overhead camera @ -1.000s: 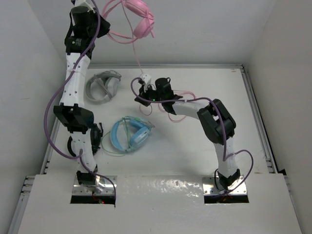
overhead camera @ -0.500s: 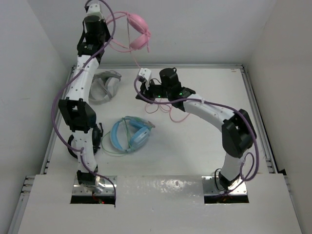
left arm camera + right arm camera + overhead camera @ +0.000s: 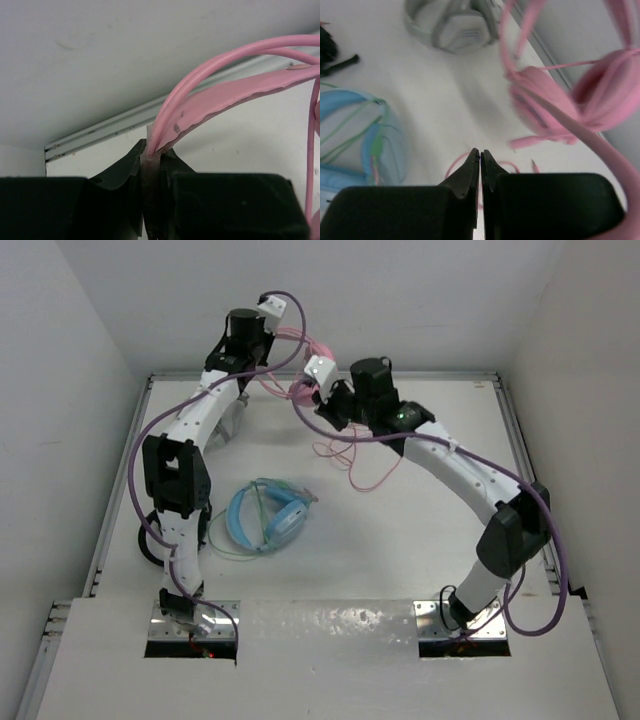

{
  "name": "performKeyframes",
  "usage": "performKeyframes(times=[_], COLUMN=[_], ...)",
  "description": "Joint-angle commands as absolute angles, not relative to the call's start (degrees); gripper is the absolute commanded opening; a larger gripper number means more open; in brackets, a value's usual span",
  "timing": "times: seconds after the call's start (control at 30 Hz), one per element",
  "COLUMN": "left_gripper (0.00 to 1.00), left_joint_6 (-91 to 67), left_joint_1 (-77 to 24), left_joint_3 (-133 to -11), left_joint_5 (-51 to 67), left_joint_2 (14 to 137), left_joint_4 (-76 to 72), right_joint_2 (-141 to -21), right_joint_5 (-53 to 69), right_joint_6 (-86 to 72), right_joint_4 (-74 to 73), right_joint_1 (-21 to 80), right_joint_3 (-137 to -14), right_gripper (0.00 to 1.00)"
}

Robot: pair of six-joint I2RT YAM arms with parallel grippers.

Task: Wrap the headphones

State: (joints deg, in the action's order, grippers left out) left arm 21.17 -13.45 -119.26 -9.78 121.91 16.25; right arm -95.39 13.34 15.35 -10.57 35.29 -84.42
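The pink headphones (image 3: 301, 390) hang above the back of the table. My left gripper (image 3: 257, 345) is shut on their pink headband (image 3: 220, 95), which runs out of the jaws up and to the right. My right gripper (image 3: 307, 408) is just right of the ear cups (image 3: 540, 102). Its jaws are pressed together. The thin pink cable (image 3: 355, 455) trails from it in loops onto the table. In the right wrist view the cable (image 3: 454, 164) curves out on both sides of the fingertips.
Light-blue headphones (image 3: 268, 517) with a green cable lie left of centre, also in the right wrist view (image 3: 350, 130). Grey headphones (image 3: 452, 27) lie at the back left, mostly hidden under my left arm in the top view. The back wall and table rail are close behind both grippers.
My left arm swung down and to the right, lowering the pink headphones towards the table's back edge. My right gripper moved back and up to meet them, and its arm stretched out.
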Motion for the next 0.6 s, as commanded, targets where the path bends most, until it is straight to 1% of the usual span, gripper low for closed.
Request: performKeyframes(times=[0.0,0.03,0.07,0.1,0.13,0.17,0.2,0.23,0.3,0.37,0.4,0.47,0.57], left_gripper=[0.0,0.0,0.0,0.0,0.0,0.0,0.0,0.0,0.0,0.0,0.0,0.0,0.0], left_joint_6=[28.3,29.6,30.8,32.6,33.2,35.1,35.9,36.6,36.6,34.3,34.5,35.7,34.6], left_joint_1=[-12.7,-12.7,-12.8,-12.8,-12.8,-12.8,-12.8,-12.8,-13.1,-13.8,-15.0,-17.9,-19.7], left_joint_3=[-120.4,-120.2,-119.8,-119.4,-118.7,-118.5,-118.6,-119.1,-120.4,-123.6,-124.9,-127.6,-128.5], left_joint_5=[-3.0,-1.9,-1.5,-2.0,-2.5,-2.5,-2.1,-0.3,4.5,7.4,10.2,10.8,12.9], left_joint_2=[116.5,116.4,116.2,116.0,115.9,115.8,115.7,115.6,115.6,115.8,116.0,116.3,116.5], left_joint_4=[14.1,16.7,17.5,18.3,18.5,19.2,20.2,22.6,25.6,27.8,31.3,34.5,39.3], right_joint_2=[-94.2,-97.5,-99.6,-101.7,-104.6,-104.9,-104.7,-103.9,-102.1,-104.7,-106.1,-109.8,-111.2], right_joint_5=[6.8,6.9,7.6,6.8,5.2,3.3,-0.9,-4.0,-8.5,-12.1,-12.9,-14.8,-14.5], right_joint_6=[18.4,18.3,18.7,19.2,19.6,20.2,20.5,20.8,22.7,22.9,22.8,23.0,24.6], right_joint_4=[-22.0,-26.9,-38.5,-43.6,-47.3,-50.8,-50.1,-48.2,-40.9,-36.5,-35.5,-31.6,-23.1], right_joint_1=[31.5,30.5,28.1,27.2,26.3,24.8,24.3,23.8,23.6,23.5,23.4,23.5,22.2], right_joint_3=[-98.6,-107.2,-112.4,-120.8,-123.1,-123.8,-123.0,-118.4,-114.7,-117.0,-121.8,-125.6,-124.5], right_gripper=[0.0,0.0,0.0,0.0,0.0,0.0,0.0,0.0,0.0,0.0,0.0,0.0,0.0])
